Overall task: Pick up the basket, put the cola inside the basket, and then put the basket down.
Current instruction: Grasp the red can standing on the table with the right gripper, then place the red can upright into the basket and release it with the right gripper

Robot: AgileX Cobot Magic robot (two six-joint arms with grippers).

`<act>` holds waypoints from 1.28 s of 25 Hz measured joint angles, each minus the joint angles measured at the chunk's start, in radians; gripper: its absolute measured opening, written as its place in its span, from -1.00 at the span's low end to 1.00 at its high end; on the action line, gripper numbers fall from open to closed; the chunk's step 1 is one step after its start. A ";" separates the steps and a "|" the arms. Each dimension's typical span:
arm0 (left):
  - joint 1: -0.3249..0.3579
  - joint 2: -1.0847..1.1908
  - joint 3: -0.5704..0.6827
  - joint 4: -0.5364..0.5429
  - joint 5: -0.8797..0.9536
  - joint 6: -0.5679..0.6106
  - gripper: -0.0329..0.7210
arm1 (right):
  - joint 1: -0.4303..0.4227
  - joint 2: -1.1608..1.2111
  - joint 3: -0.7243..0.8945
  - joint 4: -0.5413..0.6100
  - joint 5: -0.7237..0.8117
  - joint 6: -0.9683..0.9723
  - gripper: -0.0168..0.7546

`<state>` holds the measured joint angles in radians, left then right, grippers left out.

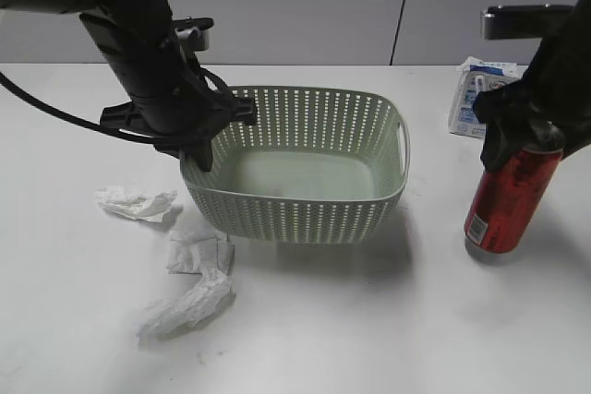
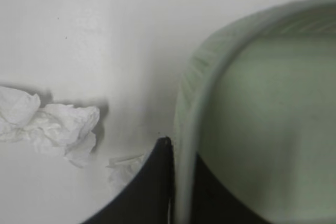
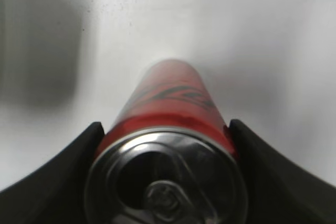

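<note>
The pale green slotted basket [image 1: 305,219] is held up over the middle of the white table. My left gripper [image 1: 205,147] is shut on its left rim, one finger outside the wall and one inside. The left wrist view shows the rim [image 2: 190,119] running between the two black fingers [image 2: 184,153]. The red cola can [image 1: 508,196] is at the right, tilted slightly. My right gripper [image 1: 522,140] is shut on its top. In the right wrist view the fingers [image 3: 165,128] press both sides of the can [image 3: 168,98], and its silver top and pull tab show.
Crumpled white tissues lie left and front-left of the basket [image 1: 137,200] [image 1: 199,251] [image 1: 185,306]; one also shows in the left wrist view [image 2: 58,124]. A blue-and-white drink carton [image 1: 471,89] lies at the back right, behind the can.
</note>
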<state>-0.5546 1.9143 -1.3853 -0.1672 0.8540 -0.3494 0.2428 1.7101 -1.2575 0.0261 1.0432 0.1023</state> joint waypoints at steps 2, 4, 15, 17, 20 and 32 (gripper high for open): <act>0.000 0.000 0.000 0.000 0.000 0.000 -0.92 | 0.000 -0.013 -0.064 0.000 0.055 -0.005 0.35; 0.000 0.000 0.000 -0.001 0.000 0.000 -0.92 | 0.000 -0.041 -0.133 0.004 0.114 -0.009 0.35; 0.000 0.000 0.000 -0.007 -0.005 0.000 -0.92 | 0.118 -0.216 -0.339 0.177 0.146 -0.067 0.35; 0.000 0.000 0.000 -0.007 -0.005 0.000 -0.92 | 0.210 -0.210 -0.346 0.155 0.125 -0.069 0.35; 0.000 0.000 0.000 -0.008 -0.005 0.000 -0.92 | 0.308 -0.168 -0.350 0.101 0.113 -0.071 0.35; 0.000 0.000 0.000 -0.009 -0.005 0.000 -0.92 | 0.391 0.130 -0.350 -0.026 0.054 -0.080 0.35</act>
<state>-0.5546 1.9143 -1.3853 -0.1765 0.8488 -0.3494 0.6342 1.8398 -1.6079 0.0000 1.0976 0.0221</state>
